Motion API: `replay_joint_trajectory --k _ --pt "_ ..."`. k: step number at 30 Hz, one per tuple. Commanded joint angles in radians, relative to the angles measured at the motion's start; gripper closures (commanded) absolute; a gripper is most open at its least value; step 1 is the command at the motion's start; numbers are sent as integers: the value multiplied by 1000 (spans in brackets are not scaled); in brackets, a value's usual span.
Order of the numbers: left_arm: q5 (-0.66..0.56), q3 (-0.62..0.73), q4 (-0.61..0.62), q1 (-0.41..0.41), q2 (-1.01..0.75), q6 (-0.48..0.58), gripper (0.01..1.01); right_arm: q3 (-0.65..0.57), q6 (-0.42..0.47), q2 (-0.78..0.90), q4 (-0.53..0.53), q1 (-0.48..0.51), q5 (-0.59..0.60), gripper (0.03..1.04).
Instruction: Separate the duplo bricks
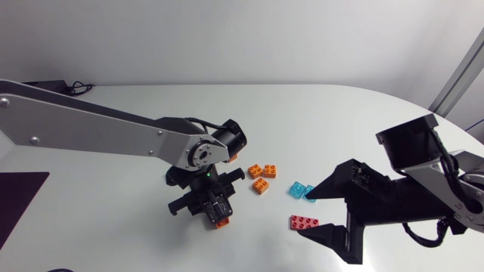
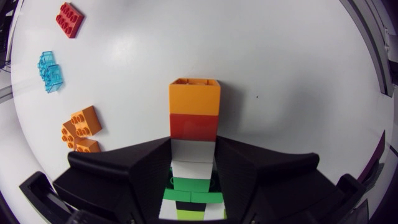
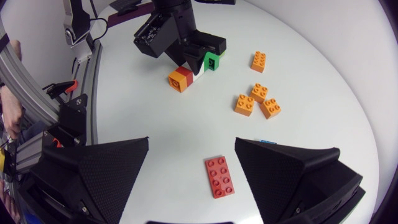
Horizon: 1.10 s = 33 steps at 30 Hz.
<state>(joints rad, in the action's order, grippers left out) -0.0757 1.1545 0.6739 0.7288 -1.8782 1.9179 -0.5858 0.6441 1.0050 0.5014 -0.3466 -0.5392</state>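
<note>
A stack of duplo bricks (image 2: 194, 112) lies on its side on the white table, orange at the far end, then red, white and green. My left gripper (image 2: 194, 168) is shut on its white and green part, one finger on each side. In the head view only the stack's orange-red end (image 1: 221, 222) shows below the left gripper (image 1: 214, 208). The right wrist view shows the stack (image 3: 189, 74) under that gripper (image 3: 186, 46). My right gripper (image 1: 308, 214) stands open at the table's right, its fingers (image 3: 118, 168) wide apart over a flat red brick (image 3: 219, 177).
Several loose orange bricks (image 1: 262, 175) lie between the two arms, also seen as orange bricks (image 3: 256, 99) ahead of the right gripper. Clear blue bricks (image 1: 300, 190) sit beside the right gripper's upper finger. The red brick (image 1: 304, 222) lies between the right fingertips.
</note>
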Motion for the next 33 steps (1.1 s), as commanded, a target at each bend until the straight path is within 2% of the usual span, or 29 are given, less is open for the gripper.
replay_joint_trajectory --k 1,6,10,13,18,25,31,33 --pt "-1 27 4 8 -33 10 761 27 12 7 -1 4 -5 67" --pt "-15 53 32 14 -25 -57 770 15 9 3 6 1 -7 67" --pt "-15 146 147 12 -21 -152 774 -11 3 1 19 -3 -7 67" --pt "-3 202 228 12 -10 -247 777 -26 -18 6 5 -9 -7 67" --pt "102 264 263 1 21 -436 777 -51 -78 37 -63 -42 2 67" --pt "166 212 230 3 74 -649 777 -91 -149 129 -138 -137 74 69" --pt "166 177 196 34 100 -757 777 -101 -196 175 -189 -246 162 74" --pt "169 168 193 40 106 -766 777 -101 -201 181 -199 -265 179 118"
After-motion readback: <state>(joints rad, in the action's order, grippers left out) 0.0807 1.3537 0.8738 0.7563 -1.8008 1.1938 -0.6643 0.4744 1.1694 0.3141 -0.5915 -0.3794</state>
